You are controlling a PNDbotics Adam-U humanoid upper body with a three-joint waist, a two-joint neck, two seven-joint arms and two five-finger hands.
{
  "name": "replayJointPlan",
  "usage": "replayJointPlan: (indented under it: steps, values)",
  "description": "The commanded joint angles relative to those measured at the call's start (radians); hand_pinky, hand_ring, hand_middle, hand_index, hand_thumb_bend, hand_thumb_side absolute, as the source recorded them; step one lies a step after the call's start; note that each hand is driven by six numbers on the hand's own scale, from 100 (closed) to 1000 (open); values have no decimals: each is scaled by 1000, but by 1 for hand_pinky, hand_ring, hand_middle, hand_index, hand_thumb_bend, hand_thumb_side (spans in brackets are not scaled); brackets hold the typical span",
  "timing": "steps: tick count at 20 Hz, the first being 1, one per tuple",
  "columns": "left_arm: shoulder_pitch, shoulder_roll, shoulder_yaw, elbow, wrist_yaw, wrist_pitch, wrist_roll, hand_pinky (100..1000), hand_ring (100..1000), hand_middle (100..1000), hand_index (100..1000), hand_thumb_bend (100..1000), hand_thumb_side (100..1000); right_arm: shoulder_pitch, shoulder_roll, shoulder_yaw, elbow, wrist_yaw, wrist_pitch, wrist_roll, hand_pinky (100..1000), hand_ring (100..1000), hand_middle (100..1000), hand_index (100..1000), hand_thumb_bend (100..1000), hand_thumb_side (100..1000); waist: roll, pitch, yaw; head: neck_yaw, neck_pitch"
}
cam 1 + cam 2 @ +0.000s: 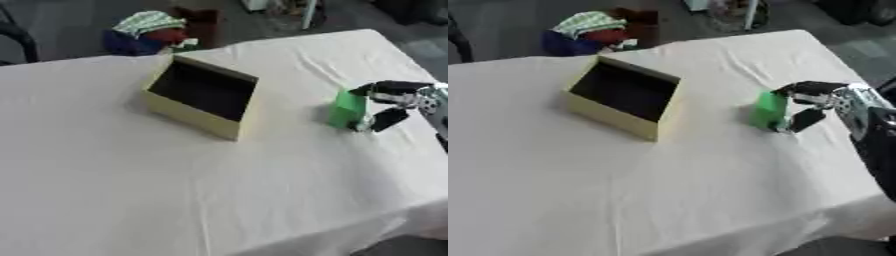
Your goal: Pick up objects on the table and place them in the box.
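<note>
One upright green rectangular block (770, 111) on the white-clothed table (667, 190), right of the open yellow cardboard box (614, 117); between the open fingers and thumb of the black right hand (815, 100).

I see soft, even daylight on the pale tablecloth (219, 190), without glare. Just left of my right hand (811, 102), the green block (769, 111) casts a faint shadow leftward. Farther left, the box (197, 117) interior reads dark. Both views are blurred; the hand's edges smear.
</note>
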Motion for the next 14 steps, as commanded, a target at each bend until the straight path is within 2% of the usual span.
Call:
replayJointPlan:
  steps: [1,3,4,5,6,8,12,13,14]
  values:
    - [-8,20,8,-20,2,1,1,718,554,538,815,100,761,-15,-25,-24,-13,-10,-11,-42,779,870,579,962,193,395,1,-10,-1,2,-3]
    - [-8,20,8,-20,2,1,1,718,554,539,815,100,761,-15,-26,-33,-24,-25,-18,-73,769,857,551,873,160,321,1,-9,-1,3,-4]
    - [-8,20,8,-20,2,1,1,718,554,539,815,100,761,-14,-26,-34,-27,-29,-21,-88,769,857,551,873,160,321,1,-9,-1,3,-4]
    - [-8,20,8,-20,2,1,1,717,554,539,815,100,761,-15,-27,-36,-29,-33,-24,-103,764,852,539,818,128,271,1,-9,-1,3,-3]
    - [-8,20,8,-20,2,0,1,718,554,539,815,100,761,-15,-27,-38,-32,-39,-26,-119,763,851,536,811,123,264,1,-9,-1,4,-4]
    - [-7,21,8,-20,1,0,1,718,554,539,815,100,761,-20,-25,-50,-38,-59,-33,-149,749,853,510,748,100,168,2,-10,-2,5,-4]
    - [-7,21,8,-20,2,0,0,718,554,539,816,100,760,-37,-26,-68,-73,-111,-52,-210,741,858,495,727,100,107,2,-12,-4,7,-4]
    - [-7,21,8,-20,2,0,0,718,554,539,816,100,760,-44,-26,-69,-87,-125,-59,-224,737,860,490,722,100,276,1,-13,-4,7,-4]
    - [-6,22,8,-20,2,0,0,718,554,539,816,100,760,-52,-27,-69,-100,-140,-67,-238,737,860,487,722,100,100,1,-13,-5,7,-4]
